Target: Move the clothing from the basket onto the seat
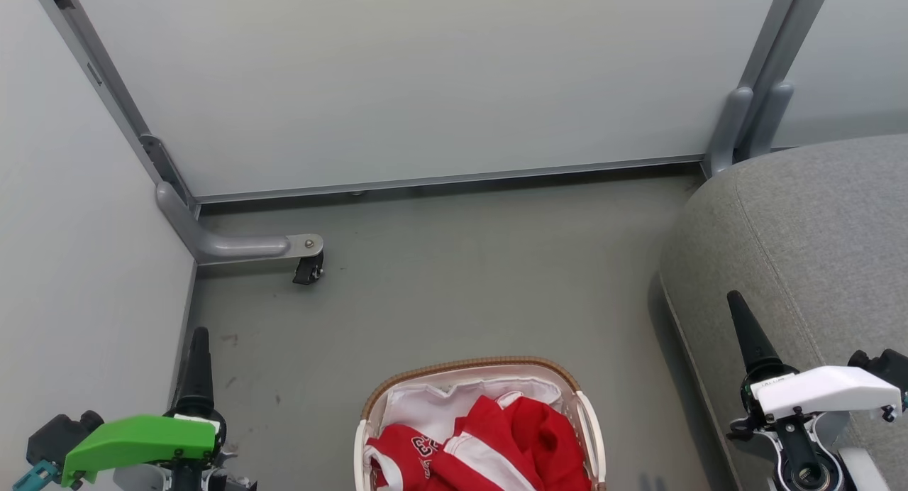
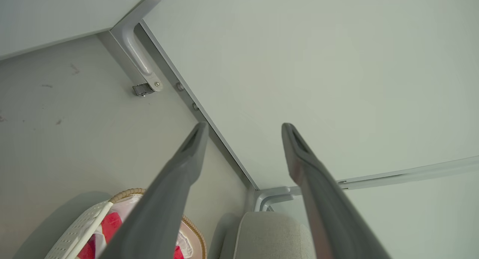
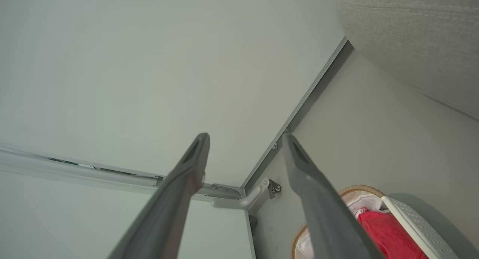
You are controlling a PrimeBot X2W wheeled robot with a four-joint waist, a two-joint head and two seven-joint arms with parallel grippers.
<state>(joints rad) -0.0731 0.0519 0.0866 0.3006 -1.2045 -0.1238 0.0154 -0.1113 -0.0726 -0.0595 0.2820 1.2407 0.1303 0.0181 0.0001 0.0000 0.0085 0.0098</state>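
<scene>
I see soft red cloth in the clothing (image 1: 525,434), its white trim (image 1: 489,464) smoother. The basket (image 1: 590,427) looks like glossy white plastic, its rim (image 1: 468,365) brown and woven-looking, its liner (image 1: 433,402) thin white cloth. The seat (image 1: 816,228) is coarse grey fabric, matt. The floor (image 1: 461,278) is smooth and dull; the wall frame (image 1: 227,246) looks like painted metal.

The left gripper (image 1: 196,349) wears a bright green cover (image 1: 138,441) beside a teal connector (image 1: 32,473). The right gripper (image 1: 743,324) wears a white cover (image 1: 826,392) with small dark screws. Both have long, dark grey, tapering fingers (image 2: 187,165).
</scene>
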